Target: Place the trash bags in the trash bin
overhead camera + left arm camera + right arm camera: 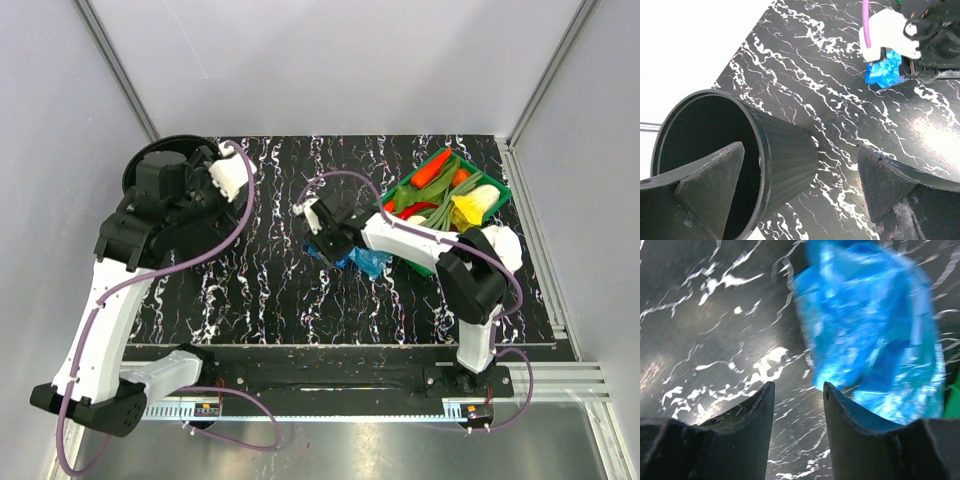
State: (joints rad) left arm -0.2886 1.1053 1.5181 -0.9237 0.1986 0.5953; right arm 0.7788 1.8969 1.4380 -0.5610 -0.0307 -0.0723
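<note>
Fingers [740, 440] of my right gripper [799, 387] stand partly apart with nothing between them; only the black marbled table [700, 340] shows in the gap, so I am grasping nothing; the trash bag [870, 330], a crumpled blue wad, lies on the table just ahead of my tips and off to their right, past the right-hand finger rather than between the two; its outline is blurred in my wrist view, but its longer side seems to run away from me, roughly along the line of my fingers; the green tray [480, 168] sits near it, on the side away from the bin; my left gripper [800, 146] is spread wide and holds nothing, one finger over the mouth of the trash bin [790, 160], the other outside its wall; the bin stands at the far left corner, well apart from the wad; my right arm is plainly the nearer one; I judge the coming move needs a shift to the right, so the wad falls inside the gap before I close
</note>
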